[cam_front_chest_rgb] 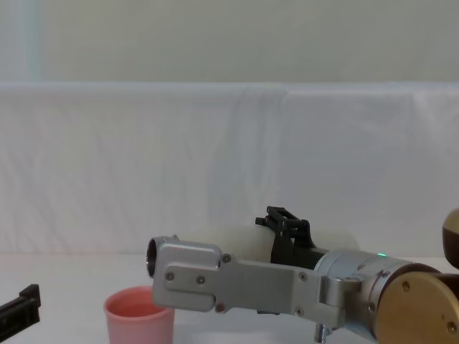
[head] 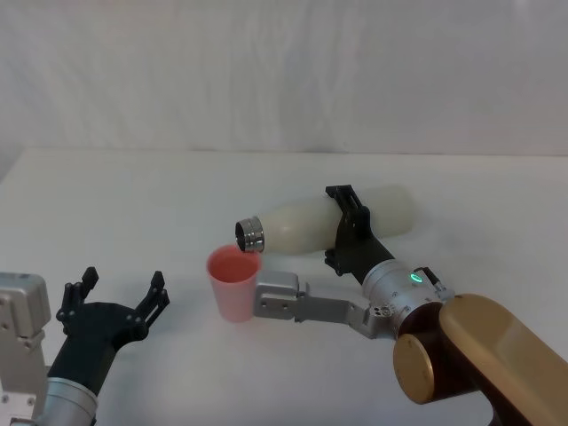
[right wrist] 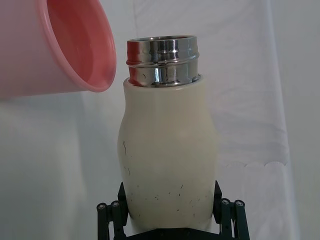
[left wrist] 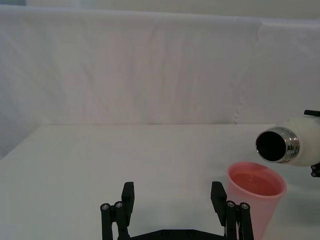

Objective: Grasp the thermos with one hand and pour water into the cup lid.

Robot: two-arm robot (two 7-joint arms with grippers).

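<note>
In the head view you are looking at the right tool [head: 344,228], a black two-fingered gripper on a silver-grey arm, clamping around the middle of the tall cream-white matte thermos [head: 328,224], which is lying nearly level above the white table [head: 124,204] with its shiny threaded steel neck pointing toward the robot's left and tipping slightly down. That neck is hanging just over the rim of the small pink plastic cup lid [head: 233,282], which is standing upright on the table just beside the arm's grey wrist block. The left tool [head: 115,297], another black gripper, is resting low at the near left with its fingers spread apart and gripping nothing, well apart from the cup. In the left wrist view you are seeing the cup lid [left wrist: 256,199] just beyond one of the left tool's [left wrist: 173,200] spread fingers, with the thermos's [left wrist: 292,145] dark open mouth poised above and beside its rim. In the right wrist view the right tool's [right wrist: 170,207] fingers are pressing both sides of the thermos body [right wrist: 167,160], and the cup lid's [right wrist: 65,47] rim is sitting close beside the steel neck. In the chest view the thermos [cam_front_chest_rgb: 237,240] is showing level behind the right arm, its mouth above the cup lid [cam_front_chest_rgb: 140,317].
</note>
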